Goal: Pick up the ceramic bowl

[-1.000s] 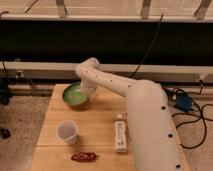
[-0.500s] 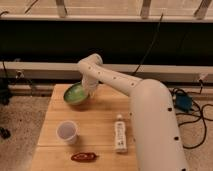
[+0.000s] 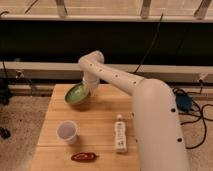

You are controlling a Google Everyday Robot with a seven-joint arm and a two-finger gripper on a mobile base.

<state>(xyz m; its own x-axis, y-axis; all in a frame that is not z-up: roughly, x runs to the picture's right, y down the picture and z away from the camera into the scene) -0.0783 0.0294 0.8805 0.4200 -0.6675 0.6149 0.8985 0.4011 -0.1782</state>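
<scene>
Since a moment ago, tipped bowl [image 3: 77, 93] lifted a little at the far left of the counter [image 3: 102, 120], inside still facing the camera; grasp looks good. Claw [image 3: 90, 88] pinching the bowl's right rim, hanging from the arm [image 3: 125, 80] bent over the counter.

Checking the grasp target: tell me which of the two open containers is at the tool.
The green ceramic bowl, tilted at the table's far left, right by the tool. The translucent plastic cup stands upright nearer the camera, well apart from it.
</scene>
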